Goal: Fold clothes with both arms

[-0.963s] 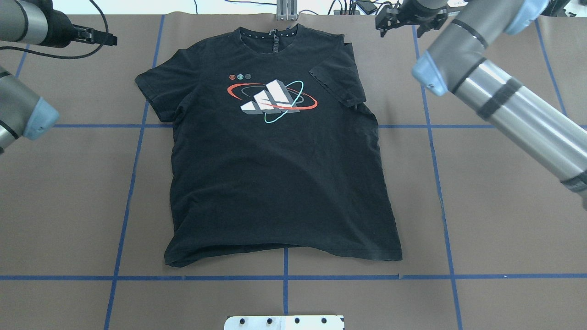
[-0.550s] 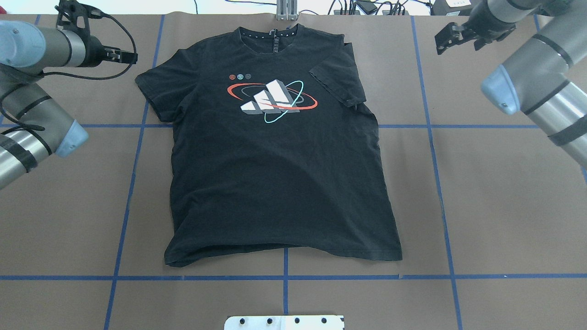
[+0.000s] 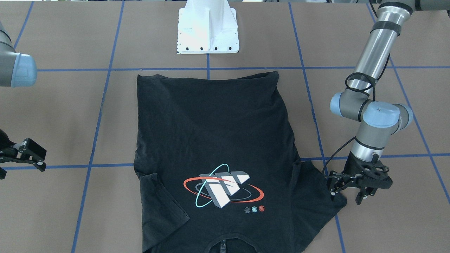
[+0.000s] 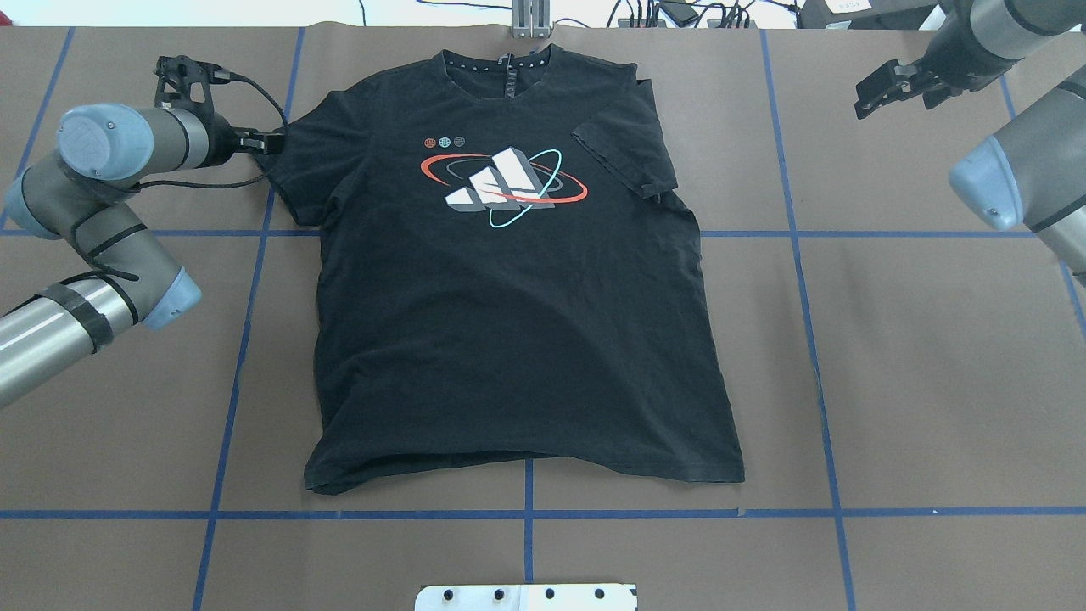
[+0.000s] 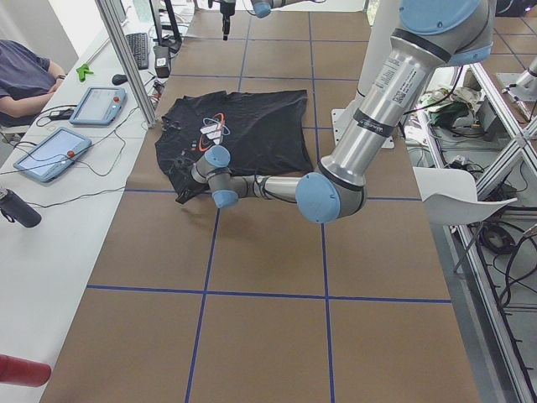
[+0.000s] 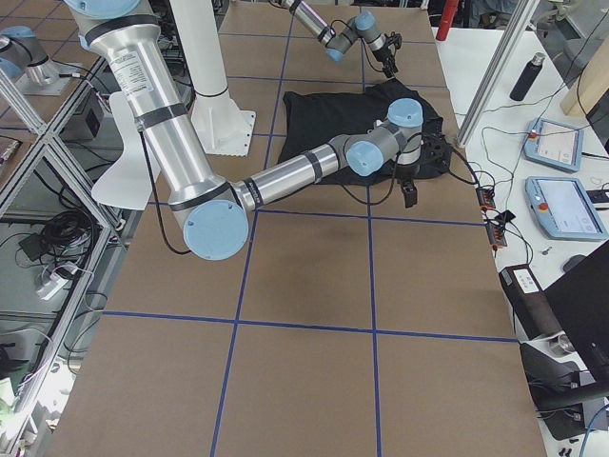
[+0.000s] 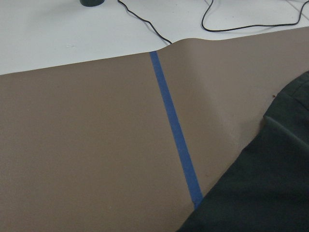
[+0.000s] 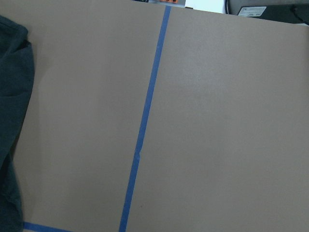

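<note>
Black shirt (image 4: 509, 339) flat on the brown worktop (image 4: 933, 382), orbit graphic (image 4: 505, 182) up.
Hem rumpled. The right-side sleeve (image 4: 624, 148) is folded onto the chest, the other spread. Left gripper (image 3: 347, 194) sits at the spread sleeve's edge, jaws wide. The front view shows this, while overhead they show only end-on. Right gripper (image 4: 891, 89) hangs well apart from the shirt, jaws wide.
</note>
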Controlling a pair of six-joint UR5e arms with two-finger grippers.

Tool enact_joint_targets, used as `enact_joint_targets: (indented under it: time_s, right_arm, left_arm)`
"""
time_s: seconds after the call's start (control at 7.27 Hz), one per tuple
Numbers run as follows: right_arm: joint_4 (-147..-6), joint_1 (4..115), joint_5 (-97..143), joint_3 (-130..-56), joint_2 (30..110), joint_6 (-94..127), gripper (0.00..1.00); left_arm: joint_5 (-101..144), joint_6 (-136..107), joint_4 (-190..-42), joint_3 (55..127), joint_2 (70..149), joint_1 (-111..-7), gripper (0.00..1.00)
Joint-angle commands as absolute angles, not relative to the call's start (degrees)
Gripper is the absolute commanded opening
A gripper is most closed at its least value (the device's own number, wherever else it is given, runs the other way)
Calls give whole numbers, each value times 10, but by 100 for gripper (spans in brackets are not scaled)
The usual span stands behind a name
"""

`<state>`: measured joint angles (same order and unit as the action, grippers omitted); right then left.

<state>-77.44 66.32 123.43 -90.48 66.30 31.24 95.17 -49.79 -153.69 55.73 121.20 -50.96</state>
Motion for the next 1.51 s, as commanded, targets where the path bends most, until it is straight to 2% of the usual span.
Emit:
enact_joint_targets:
  time_s: [0.0, 0.28, 0.41, 0.55, 0.69, 0.96, 1.38]
  right_arm:
    - [-774, 664, 1234, -904, 664, 312, 100]
    - [-774, 664, 1234, -905, 663, 313, 100]
    - [-774, 664, 1234, -905, 663, 313, 100]
    - [-774, 664, 1233, -905, 662, 313, 100]
    - [-774, 664, 1233, -905, 663, 313, 100]
    - [-774, 664, 1233, -905, 663, 313, 100]
    - [-774, 664, 1233, -905, 663, 316, 100]
  left_arm:
    - [947, -511, -1538, 552, 1213, -504, 62]
    - [948, -512, -1538, 552, 1215, -504, 49]
    - [948, -512, -1538, 552, 1216, -504, 30]
    - [949, -514, -1538, 553, 1216, -505, 3]
    - [950, -514, -1538, 553, 1216, -505, 0]
    - [953, -509, -1539, 563, 1216, -508, 0]
    - [1002, -507, -1529, 617, 1216, -530, 0]
